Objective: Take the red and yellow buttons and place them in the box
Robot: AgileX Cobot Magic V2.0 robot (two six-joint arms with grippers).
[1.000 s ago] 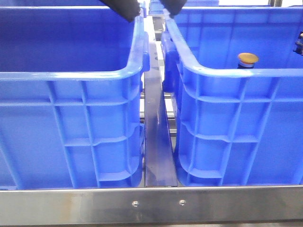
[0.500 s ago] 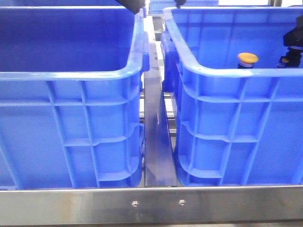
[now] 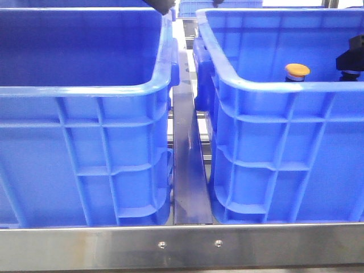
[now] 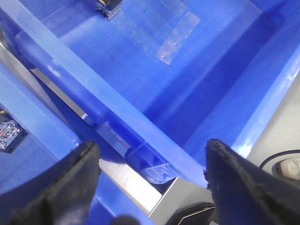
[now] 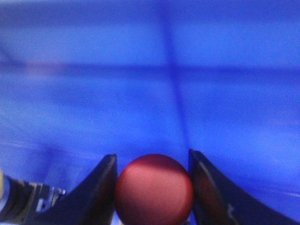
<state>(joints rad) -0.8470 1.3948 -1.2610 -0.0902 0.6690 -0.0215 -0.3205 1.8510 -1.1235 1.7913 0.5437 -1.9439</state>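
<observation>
Here, in the front view, two blue plastic crates stand side by side on a steel-edged bench, the left crate [image 3: 85,114] and the right crate [image 3: 284,142] kept apart by a narrow metal rail [image 3: 190,165]. The yellow button [image 3: 297,70] shows its orange-yellow domed cap just above the near rim of the right crate, inside it. The right gripper [image 3: 351,60] is a dark shape at the far right edge of the picture, down inside the same crate and near the yellow button; from here its fingers cannot be made out. Only a dark scrap of the left arm shows at the top edge above the gap between the crates. In the left wrist view, the left gripper [image 4: 152,183] has its two black fingers [image 4: 61,187] spread wide with nothing between them but the crate rim and the metal rail below; a small electronic part [image 4: 108,7] lies on the crate floor well beyond the fingertips. In the right wrist view, the right gripper's dark fingers [image 5: 96,187] stand on either side of the red button [image 5: 153,190], whose dark red domed cap fills the gap between them; the left finger seems to touch it, though the blur hides how firm the grip is. A second button's base lies just outside one finger.
</observation>
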